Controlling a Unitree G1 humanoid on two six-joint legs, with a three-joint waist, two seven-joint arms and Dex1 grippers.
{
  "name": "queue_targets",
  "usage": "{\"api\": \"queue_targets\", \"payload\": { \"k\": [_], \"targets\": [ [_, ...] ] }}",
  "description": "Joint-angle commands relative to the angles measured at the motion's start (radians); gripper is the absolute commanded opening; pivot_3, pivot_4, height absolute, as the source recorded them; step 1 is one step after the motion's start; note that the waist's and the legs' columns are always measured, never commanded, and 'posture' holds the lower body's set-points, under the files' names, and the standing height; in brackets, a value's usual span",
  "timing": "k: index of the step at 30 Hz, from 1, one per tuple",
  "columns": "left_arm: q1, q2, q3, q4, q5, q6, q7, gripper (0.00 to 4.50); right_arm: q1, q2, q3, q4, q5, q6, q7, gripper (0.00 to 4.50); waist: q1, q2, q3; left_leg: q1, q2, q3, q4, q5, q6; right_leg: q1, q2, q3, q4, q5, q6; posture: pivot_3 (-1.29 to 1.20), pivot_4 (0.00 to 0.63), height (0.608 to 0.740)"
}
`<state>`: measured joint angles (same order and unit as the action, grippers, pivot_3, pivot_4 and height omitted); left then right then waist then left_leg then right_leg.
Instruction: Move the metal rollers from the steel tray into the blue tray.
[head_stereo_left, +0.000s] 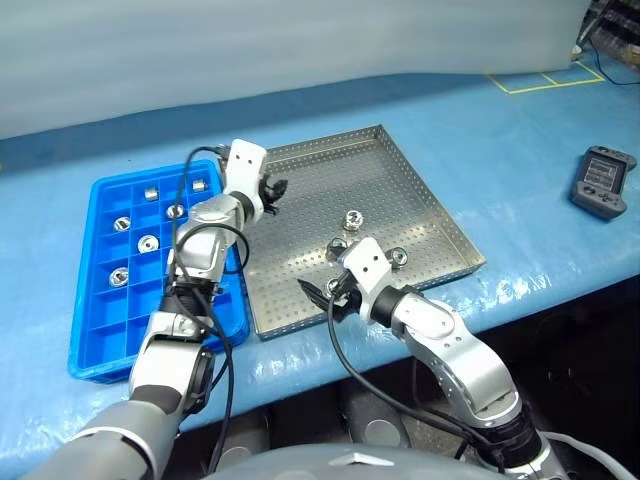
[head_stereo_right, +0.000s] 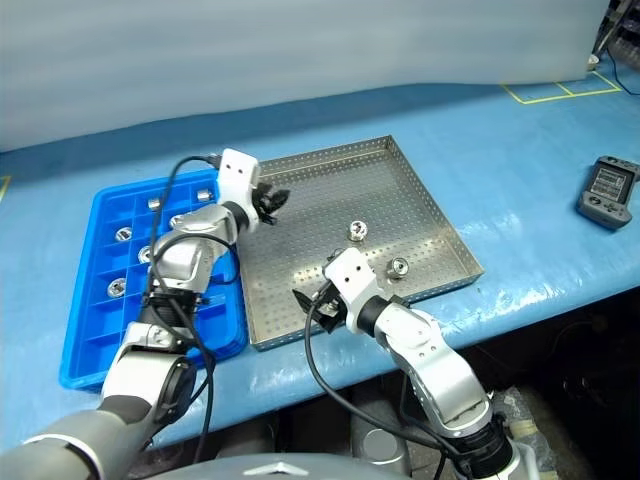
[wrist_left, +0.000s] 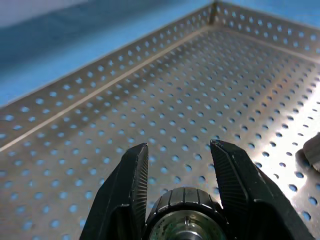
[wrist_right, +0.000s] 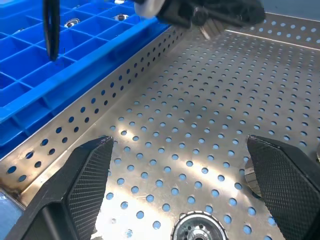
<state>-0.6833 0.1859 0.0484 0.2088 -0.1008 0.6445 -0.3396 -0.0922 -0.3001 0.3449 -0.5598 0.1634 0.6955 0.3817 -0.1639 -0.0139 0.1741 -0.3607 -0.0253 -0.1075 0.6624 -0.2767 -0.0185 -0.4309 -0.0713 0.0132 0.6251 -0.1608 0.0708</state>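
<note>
The steel tray (head_stereo_left: 420, 170) lies mid-table with four metal rollers (head_stereo_left: 352, 219) loose on its perforated floor. To its left, the blue tray (head_stereo_left: 100, 340) holds several rollers (head_stereo_left: 148, 242) in its compartments. My left gripper (head_stereo_left: 275, 190) hangs over the steel tray's left side, close to the blue tray, shut on a metal roller (wrist_left: 185, 217) pinched between its fingers. My right gripper (head_stereo_left: 325, 295) stands open low over the steel tray's near-left part, with a roller (wrist_right: 197, 231) lying just below it, untouched.
A grey handheld device (head_stereo_left: 603, 182) lies on the blue table cover at the right. Yellow tape lines (head_stereo_left: 545, 80) mark the far right corner. The table's front edge runs just in front of the steel tray's near rim.
</note>
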Motion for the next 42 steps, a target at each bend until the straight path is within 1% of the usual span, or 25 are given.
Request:
{"api": "queue_targets", "payload": {
  "k": [1,3,6,9,12,14,16,19,22,25,29,34,35,36,40,41,42],
  "targets": [
    [0.068,0.022,0.112,-0.227,-0.056,0.028,0.057,1.71,-0.003,0.009,0.001,-0.03,0.006,-0.018,0.004,4.5,0.003,0.0,0.0,0.0,0.0,0.0,0.0,0.0,0.0,0.0,0.0,0.0,0.0,0.0,0.0,-0.17,0.15,0.74],
    [0.125,0.037,0.164,-0.319,-0.071,0.023,0.085,1.71,0.0,0.01,0.004,-0.033,0.007,-0.016,0.005,4.5,0.006,0.0,0.0,0.0,0.0,0.0,0.0,0.0,0.0,0.0,0.0,0.001,0.0,0.0,0.0,-0.16,0.15,0.74],
    [0.247,0.059,0.274,-0.47,-0.077,0.033,0.154,1.71,-0.006,0.011,0.012,-0.027,0.011,-0.013,0.015,4.5,0.015,0.0,0.0,0.001,0.0,0.0,0.0,0.0,0.0,-0.001,0.0,0.001,0.0,0.0,0.0,-0.13,0.15,0.74],
    [0.346,0.065,0.346,-0.59,-0.087,0.057,0.204,1.71,-0.015,0.009,0.017,-0.017,0.015,-0.012,0.03,4.5,0.039,0.0,0.0,0.001,0.0,0.0,0.0,0.0,0.0,0.0,0.0,0.001,0.0,0.0,-0.001,-0.09,0.15,0.74],
    [0.441,0.056,0.373,-0.688,-0.1,0.089,0.224,1.71,-0.034,0.009,0.024,-0.001,0.019,-0.012,0.048,4.5,0.069,0.0,0.0,0.001,0.0,0.0,0.0,0.0,0.0,0.0,0.0,0.0,0.0,0.0,-0.001,-0.06,0.15,0.74],
    [0.5,0.046,0.364,-0.733,-0.109,0.11,0.223,1.71,-0.047,0.008,0.028,0.008,0.019,-0.012,0.06,4.5,0.094,-0.001,0.0,0.001,0.0,0.0,0.0,0.0,0.0,0.001,0.0,0.0,0.0,0.0,-0.001,-0.04,0.15,0.74],
    [0.557,0.028,0.351,-0.777,-0.115,0.13,0.23,1.71,-0.057,0.006,0.029,0.015,0.019,-0.013,0.068,4.5,0.106,-0.001,0.0,0.001,0.0,0.0,0.0,0.0,0.0,0.001,0.0,-0.001,0.0,0.0,-0.001,-0.04,0.15,0.74],
    [0.626,0.015,0.333,-0.805,-0.117,0.131,0.234,1.71,-0.062,0.006,0.028,0.02,0.019,-0.013,0.072,4.5,0.114,-0.001,0.0,0.001,0.0,0.0,0.0,0.0,0.0,0.002,0.0,-0.001,0.0,-0.001,-0.002,-0.04,0.15,0.74],
    [0.704,-0.003,0.32,-0.814,-0.113,0.121,0.243,1.71,-0.061,0.006,0.025,0.02,0.017,-0.013,0.073,4.5,0.112,-0.001,0.0,0.001,0.0,0.0,0.0,0.0,-0.001,0.001,0.0,-0.001,0.0,-0.002,-0.004,-0.04,0.15,0.74],
    [0.746,-0.019,0.314,-0.803,-0.113,0.113,0.255,1.71,-0.058,0.006,0.023,0.019,0.016,-0.014,0.072,4.5,0.111,-0.001,0.0,0.002,0.0,0.0,0.0,0.0,0.0,0.001,0.0,-0.001,0.0,-0.004,-0.007,-0.05,0.15,0.74],
    [0.758,-0.022,0.306,-0.786,-0.102,0.12,0.279,1.71,-0.056,0.007,0.02,0.016,0.017,-0.013,0.068,4.5,0.112,-0.001,0.0,0.002,0.001,0.0,0.0,0.0,-0.001,0.001,0.0,-0.001,0.0,-0.004,-0.007,-0.06,0.15,0.74],
    [0.727,-0.02,0.298,-0.77,-0.143,0.113,0.255,1.71,-0.054,0.009,0.018,0.012,0.015,-0.012,0.063,4.5,0.11,-0.001,0.0,0.002,0.001,0.0,0.0,0.0,0.0,0.002,0.0,-0.001,0.0,-0.004,-0.007,-0.07,0.15,0.74],
    [0.716,-0.019,0.3,-0.771,-0.153,0.114,0.25,2.43,-0.053,0.01,0.018,0.011,0.015,-0.011,0.061,4.5,0.11,-0.001,0.0,0.002,0.001,0.0,0.0,0.0,0.0,0.001,0.0,-0.001,0.0,-0.004,-0.007,-0.08,0.15,0.74],
    [0.704,-0.015,0.299,-0.774,-0.163,0.116,0.243,2.63,-0.052,0.01,0.018,0.01,0.014,-0.011,0.059,4.5,0.11,-0.001,-0.001,0.002,0.001,0.0,0.0,0.0,0.0,0.001,0.0,-0.001,0.0,-0.004,-0.007,-0.08,0.15,0.74],
    [0.66,0.011,0.292,-0.78,-0.175,0.129,0.234,3.86,-0.042,0.012,0.012,0.002,0.012,-0.009,0.047,4.5,0.102,-0.001,-0.001,0.002,0.001,0.0,0.0,0.0,-0.001,0.002,0.0,-0.001,0.0,-0.004,-0.007,-0.1,0.15,0.74],
    [0.648,0.021,0.284,-0.781,-0.174,0.129,0.229,4.27,-0.039,0.011,0.01,-0.001,0.012,-0.008,0.043,4.5,0.1,-0.001,0.0,0.002,0.001,0.0,0.0,0.0,-0.001,0.001,0.0,-0.001,0.0,-0.004,-0.007,-0.11,0.15,0.74],
    [0.629,0.032,0.271,-0.783,-0.175,0.125,0.22,4.48,-0.034,0.01,0.006,-0.005,0.011,-0.007,0.038,4.5,0.097,-0.001,0.0,0.002,0.001,0.0,0.0,0.0,0.0,0.001,0.0,-0.001,0.0,-0.004,-0.007,-0.12,0.15,0.74]
  ]
}}
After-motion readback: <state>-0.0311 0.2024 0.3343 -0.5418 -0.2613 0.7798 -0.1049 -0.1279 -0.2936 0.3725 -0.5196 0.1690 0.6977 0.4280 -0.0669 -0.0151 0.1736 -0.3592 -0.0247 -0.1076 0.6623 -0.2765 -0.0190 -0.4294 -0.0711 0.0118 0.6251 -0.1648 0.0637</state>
